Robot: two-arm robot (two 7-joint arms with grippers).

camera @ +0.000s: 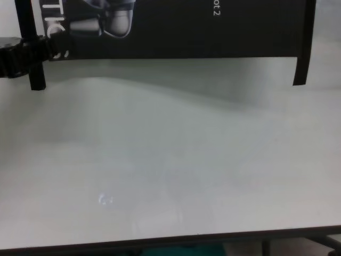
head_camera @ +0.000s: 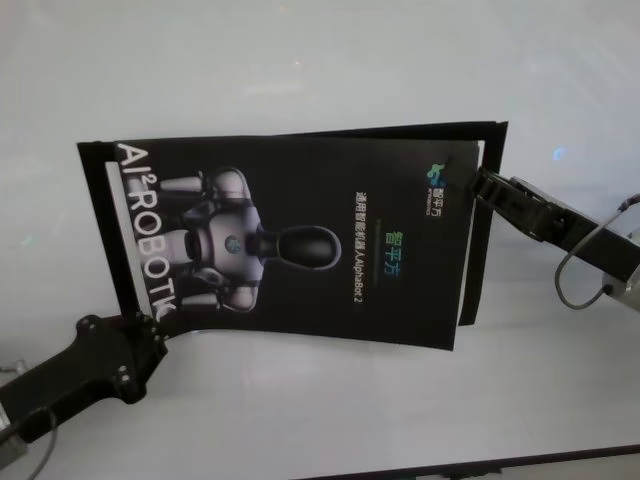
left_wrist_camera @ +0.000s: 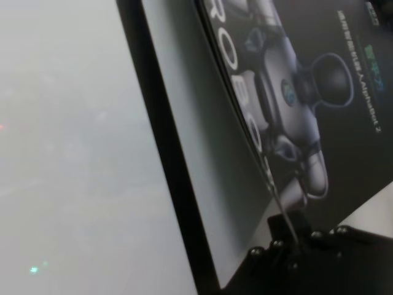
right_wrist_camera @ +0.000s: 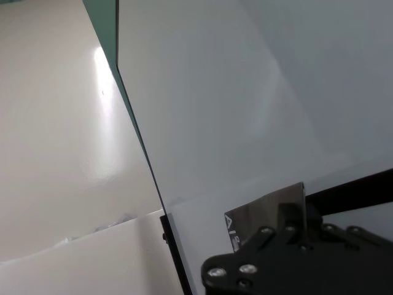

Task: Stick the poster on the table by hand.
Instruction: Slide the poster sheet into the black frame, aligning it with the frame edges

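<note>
The poster [head_camera: 300,240], black and glossy with a grey-white robot image and white lettering, hangs spread between my two grippers over the white table [head_camera: 320,420]. My left gripper [head_camera: 158,318] is shut on its near-left corner by the big letters; the left wrist view shows this grip [left_wrist_camera: 288,236] on the poster's edge [left_wrist_camera: 331,123]. My right gripper [head_camera: 478,183] is shut on the far-right edge; the right wrist view shows it [right_wrist_camera: 288,215] pinching a black corner [right_wrist_camera: 264,215]. In the chest view the poster's lower edge [camera: 176,26] casts a shadow on the table [camera: 170,176].
Narrow black tape strips run along the poster's left side [head_camera: 100,230] and right side [head_camera: 480,240]; in the chest view their ends lie on the table at the left [camera: 33,64] and right [camera: 301,58]. A cable loop [head_camera: 585,270] hangs off my right arm. The table's dark front edge [camera: 170,242] is near.
</note>
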